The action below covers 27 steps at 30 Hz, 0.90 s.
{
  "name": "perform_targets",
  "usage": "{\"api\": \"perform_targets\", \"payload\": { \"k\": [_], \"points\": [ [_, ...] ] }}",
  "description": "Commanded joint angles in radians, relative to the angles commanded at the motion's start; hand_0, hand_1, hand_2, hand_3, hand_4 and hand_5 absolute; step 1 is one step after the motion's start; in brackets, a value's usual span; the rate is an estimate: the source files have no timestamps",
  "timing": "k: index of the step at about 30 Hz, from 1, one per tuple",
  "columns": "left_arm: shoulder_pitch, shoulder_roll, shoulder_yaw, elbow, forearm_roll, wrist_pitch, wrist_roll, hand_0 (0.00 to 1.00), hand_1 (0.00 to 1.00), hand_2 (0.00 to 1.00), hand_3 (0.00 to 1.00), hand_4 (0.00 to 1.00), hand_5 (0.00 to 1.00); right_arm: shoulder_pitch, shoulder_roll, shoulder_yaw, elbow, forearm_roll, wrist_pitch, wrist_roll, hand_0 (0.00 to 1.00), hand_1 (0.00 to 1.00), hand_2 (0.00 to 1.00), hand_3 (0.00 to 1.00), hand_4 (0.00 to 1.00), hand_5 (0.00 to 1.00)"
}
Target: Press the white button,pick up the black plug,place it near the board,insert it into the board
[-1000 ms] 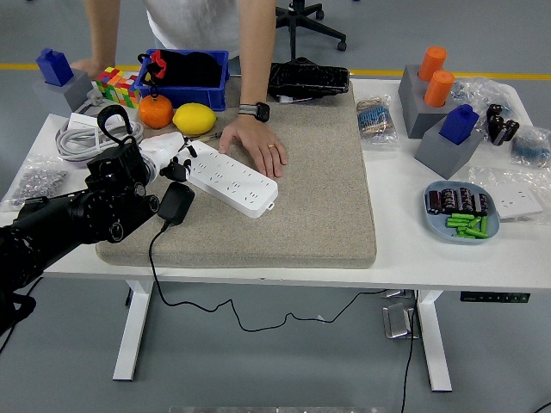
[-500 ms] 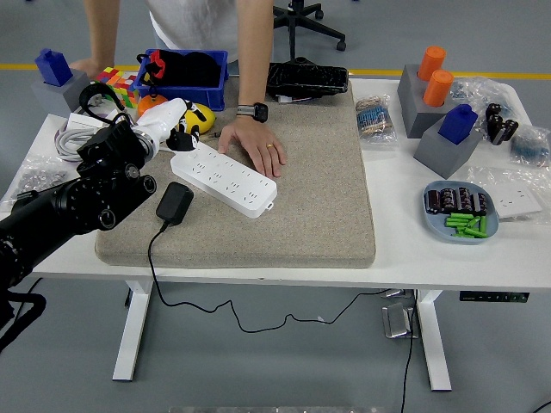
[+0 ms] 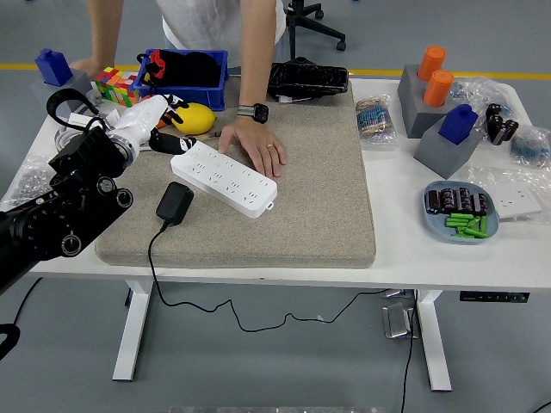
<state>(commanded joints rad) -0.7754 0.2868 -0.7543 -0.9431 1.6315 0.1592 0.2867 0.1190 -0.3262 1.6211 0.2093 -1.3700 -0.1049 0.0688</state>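
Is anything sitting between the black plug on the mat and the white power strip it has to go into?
Nothing visible does. The black plug lies on the beige felt mat just in front of the long white power strip, with only bare mat between them. A person's hand rests at the strip's far side.

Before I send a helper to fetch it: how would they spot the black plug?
Find the beige felt mat covering the table's middle. Near its left edge, just in front of the white power strip, lies the black plug, the only black block trailing a cable off the table's front.
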Motion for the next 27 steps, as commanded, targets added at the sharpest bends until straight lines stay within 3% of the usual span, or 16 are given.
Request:
{"api": "perform_targets", "payload": {
  "k": [2, 6, 7, 8, 13, 14, 18, 27],
  "points": [
    [0.029, 0.013, -0.02, -0.044, 0.015, -0.004, 0.014, 0.779, 0.834, 0.82, 0.875, 0.994, 0.469, 0.0, 0.002, -0.002, 0.0, -0.001, -0.001, 0.0, 0.671, 0.59, 0.581, 0.569, 0.632, 0.313],
    [0.081, 0.029, -0.049, -0.105, 0.056, -0.009, 0.042, 0.779, 0.834, 0.82, 0.875, 0.994, 0.469, 0.0, 0.004, -0.011, 0.001, 0.0, -0.001, 0.0, 0.671, 0.59, 0.581, 0.569, 0.632, 0.313],
    [0.091, 0.032, -0.052, -0.114, 0.064, -0.01, 0.048, 0.779, 0.834, 0.82, 0.875, 0.994, 0.469, 0.0, 0.005, -0.013, 0.001, 0.0, -0.001, 0.0, 0.671, 0.59, 0.581, 0.569, 0.632, 0.313],
    [0.1, 0.034, -0.054, -0.121, 0.072, -0.011, 0.054, 0.784, 0.818, 0.818, 0.864, 0.998, 0.541, 0.001, 0.005, -0.015, 0.001, 0.0, -0.001, -0.001, 0.671, 0.589, 0.582, 0.569, 0.633, 0.313],
    [0.17, 0.04, -0.068, -0.139, 0.109, -0.008, 0.104, 0.784, 0.818, 0.818, 0.864, 0.998, 0.541, 0.001, 0.008, -0.021, 0.002, 0.001, -0.002, 0.0, 0.671, 0.589, 0.582, 0.569, 0.633, 0.313],
    [0.183, 0.04, -0.071, -0.143, 0.117, -0.007, 0.111, 0.771, 0.773, 0.769, 0.845, 0.998, 0.578, 0.001, 0.008, -0.022, 0.002, 0.001, -0.002, 0.0, 0.671, 0.589, 0.581, 0.568, 0.633, 0.315],
    [0.229, 0.035, -0.099, -0.157, 0.14, 0.006, 0.121, 0.771, 0.773, 0.769, 0.845, 0.998, 0.578, -0.002, 0.007, -0.028, 0.002, 0.002, -0.004, 0.001, 0.671, 0.589, 0.581, 0.568, 0.633, 0.315],
    [0.286, 0.018, -0.109, -0.184, 0.198, 0.034, 0.158, 0.723, 0.699, 0.692, 0.805, 0.998, 0.577, -0.007, 0.015, -0.049, 0.008, 0.004, -0.005, 0.001, 0.671, 0.589, 0.581, 0.569, 0.633, 0.313]
  ]
}}
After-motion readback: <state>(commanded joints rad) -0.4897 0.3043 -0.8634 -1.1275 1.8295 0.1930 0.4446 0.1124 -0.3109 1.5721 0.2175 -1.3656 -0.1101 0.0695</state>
